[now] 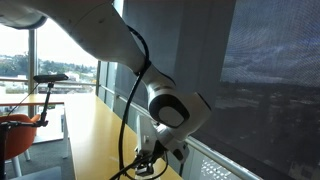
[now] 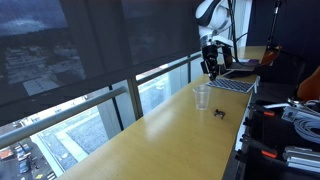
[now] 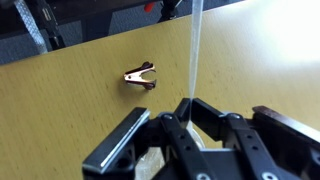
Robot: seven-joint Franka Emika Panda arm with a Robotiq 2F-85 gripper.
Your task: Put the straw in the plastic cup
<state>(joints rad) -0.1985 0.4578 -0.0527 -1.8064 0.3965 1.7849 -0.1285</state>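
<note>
My gripper (image 3: 187,103) is shut on a thin translucent white straw (image 3: 196,50), which sticks out straight past the fingertips in the wrist view. In an exterior view the gripper (image 2: 210,68) hangs just above and slightly behind the small translucent plastic cup (image 2: 202,96), which stands upright on the long wooden counter (image 2: 150,135). The straw is too thin to make out there. In the wrist view the cup is mostly hidden behind the gripper's fingers. In an exterior view the gripper (image 1: 150,160) is low over the counter, and the cup is not visible there.
A small dark staple remover (image 3: 141,76) lies on the counter near the cup, also seen in an exterior view (image 2: 221,112). An open laptop (image 2: 235,80) sits just beyond the gripper. Windows with dark blinds (image 2: 90,50) run along the counter's far edge.
</note>
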